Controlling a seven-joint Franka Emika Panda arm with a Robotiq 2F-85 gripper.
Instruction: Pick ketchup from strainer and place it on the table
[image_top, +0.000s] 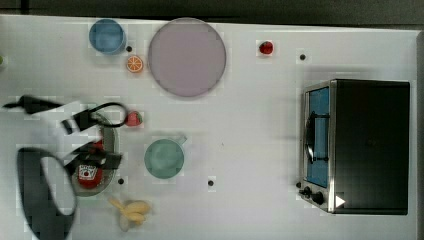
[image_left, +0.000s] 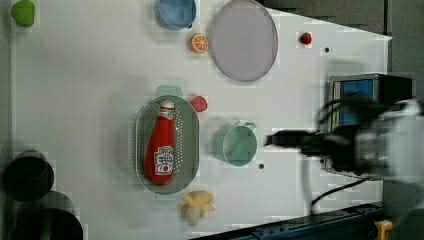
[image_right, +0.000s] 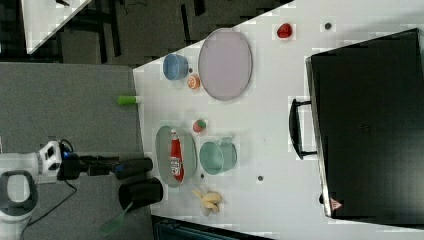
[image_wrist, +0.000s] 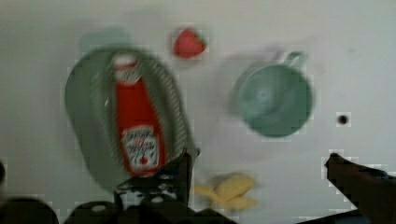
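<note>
Your fingers (image_wrist: 259, 163) are spread wide, empty; the ketchup (image_wrist: 135, 126) lies lengthwise in the strainer (image_wrist: 81, 112), off beside them.

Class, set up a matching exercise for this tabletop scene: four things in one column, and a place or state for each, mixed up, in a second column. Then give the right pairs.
Things:
1. ketchup
2. orange slice
3. teal cup
4. toaster oven

Places or states:
A. between the blue bowl and the lilac plate
B. lying in the strainer
C. black, with a blue-tinted glass door
D. standing on the table, with a handle

Pairs: 1-B, 2-A, 3-D, 4-C
</note>
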